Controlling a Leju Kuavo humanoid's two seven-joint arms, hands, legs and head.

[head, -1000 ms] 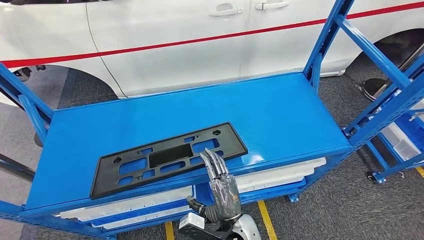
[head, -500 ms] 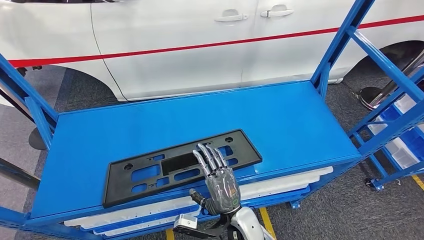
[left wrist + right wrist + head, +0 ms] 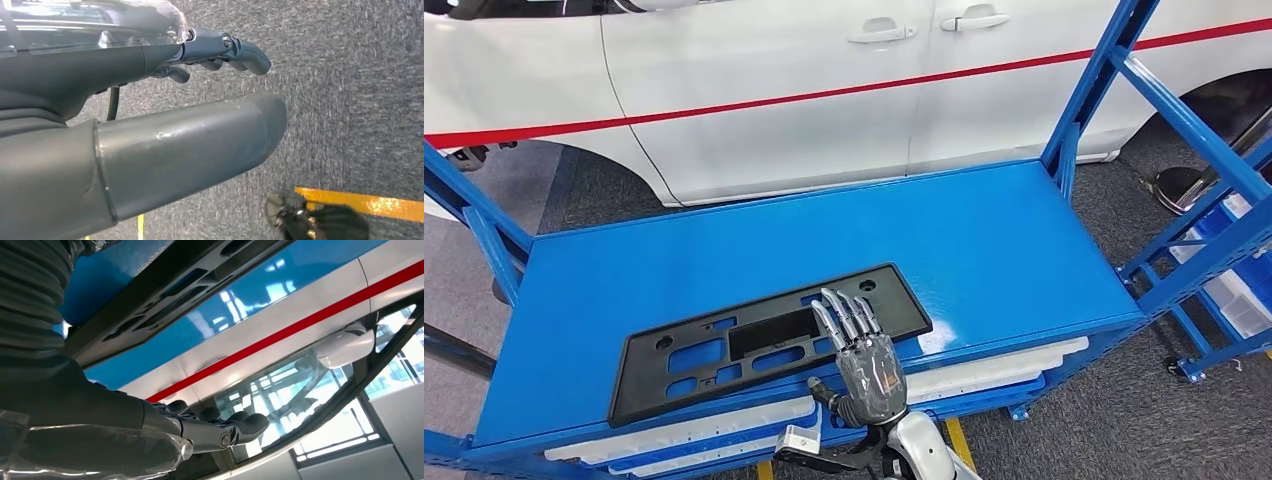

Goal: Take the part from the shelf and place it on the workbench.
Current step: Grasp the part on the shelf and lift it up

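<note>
Head view: the right robot hand (image 3: 869, 365) reaches up over the shelf's (image 3: 1024, 230) front edge, fingers (image 3: 844, 315) straight and spread, open over the near edge of the flat black plate (image 3: 714, 345), gripping nothing. Beyond stands a white car (image 3: 774, 90). The left robot hand (image 3: 150, 145) hangs open above grey carpet (image 3: 350, 75).

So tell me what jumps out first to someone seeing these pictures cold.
First, the black plastic panel lying flat near the front edge of the bright blue shelf, with the robot's right hand reaching over its right part, fingers straight and apart. Behind the shelf stands a white car with a red stripe along its doors. The left hand hangs over grey carpet.
</note>
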